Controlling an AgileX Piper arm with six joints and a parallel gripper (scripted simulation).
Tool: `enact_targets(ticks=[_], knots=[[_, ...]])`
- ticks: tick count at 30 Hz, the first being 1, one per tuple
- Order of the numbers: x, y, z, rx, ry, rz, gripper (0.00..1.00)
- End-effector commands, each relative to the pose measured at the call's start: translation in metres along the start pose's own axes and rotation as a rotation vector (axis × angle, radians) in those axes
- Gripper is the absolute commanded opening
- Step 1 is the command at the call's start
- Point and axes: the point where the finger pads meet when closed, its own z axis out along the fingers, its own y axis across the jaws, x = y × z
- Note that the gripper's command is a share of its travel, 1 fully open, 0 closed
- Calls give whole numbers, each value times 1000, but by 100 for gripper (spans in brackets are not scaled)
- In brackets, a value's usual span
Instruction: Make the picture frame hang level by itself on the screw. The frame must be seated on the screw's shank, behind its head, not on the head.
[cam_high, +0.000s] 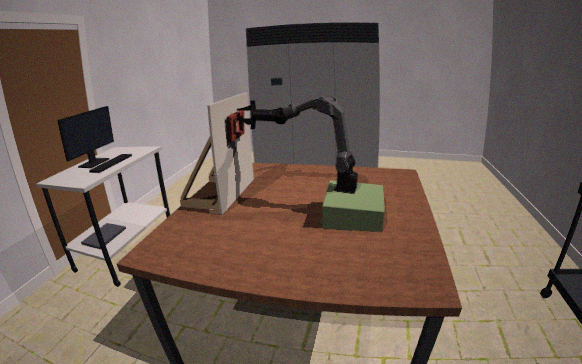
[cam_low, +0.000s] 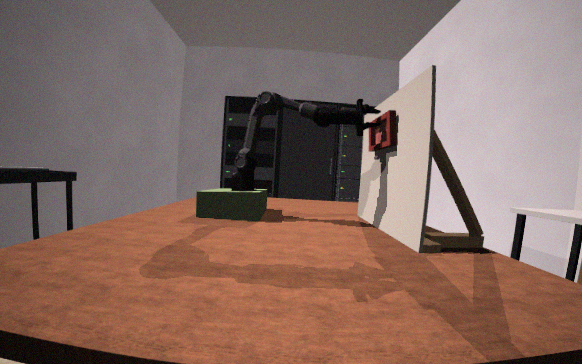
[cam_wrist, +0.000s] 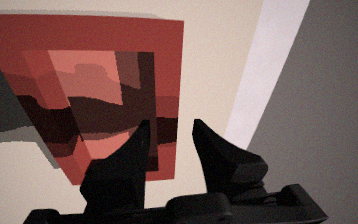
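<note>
A red picture frame (cam_high: 234, 127) sits against the upright beige board (cam_high: 227, 150), high up near its top edge. It also shows in the exterior view (cam_low: 383, 130) and fills the upper left of the wrist view (cam_wrist: 100, 95). The screw is hidden behind the frame. My gripper (cam_wrist: 171, 127) is open, with its fingers a short way in front of the frame's right side and nothing between them. In the top and exterior views the gripper (cam_high: 248, 116) (cam_low: 369, 120) stands just off the frame, apart from it.
The arm stands on a green block (cam_high: 354, 206) on the wooden table. The board is propped by a wooden brace (cam_low: 452, 190) behind it. A white desk with a monitor (cam_high: 86, 132) stands to the left, a dark cabinet (cam_high: 312, 95) at the back.
</note>
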Motion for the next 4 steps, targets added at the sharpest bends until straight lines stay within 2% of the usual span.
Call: enact_targets(ticks=[1,4], knots=[[0,-3,-1,5,0,-1,63],[0,-3,-1,5,0,-1,63]])
